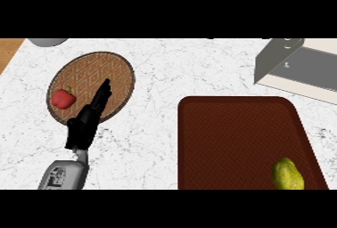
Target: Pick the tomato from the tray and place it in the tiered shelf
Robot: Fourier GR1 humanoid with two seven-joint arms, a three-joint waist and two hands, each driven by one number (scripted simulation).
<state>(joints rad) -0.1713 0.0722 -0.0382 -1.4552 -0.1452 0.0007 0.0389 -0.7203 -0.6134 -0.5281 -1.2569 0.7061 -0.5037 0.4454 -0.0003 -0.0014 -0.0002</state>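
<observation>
A small red tomato (63, 98) with a green stem is seen lying at the left side of a round woven tray (92, 67), close to the rim and not yet lifted. Just beside it to the right, not touching, the black left hand (89, 118) is stretched across the tray with its fingers (105, 87) straight and held together, nothing enclosed by them. The grey forearm (63, 176) is seen entering from the lower edge. The right hand is not shown. The tiered shelf (296, 67) is placed at the upper right of the white marble counter (171, 67), well apart from the tomato. Between them a rectangular dark-brown tray (237, 133) is laid, with 1 yellow-green fruit (287, 173) near its lower right corner. 2 risks may be judged from this. Because the hand is set to 1 side of the tomato and not around it, the tomato could be nudged or rolled toward the rim, or missed outright when the fingers are curled. Because the shelf lies far across the counter from the left arm, the tomato could be lost on a long carry if it is only partly enclosed.
</observation>
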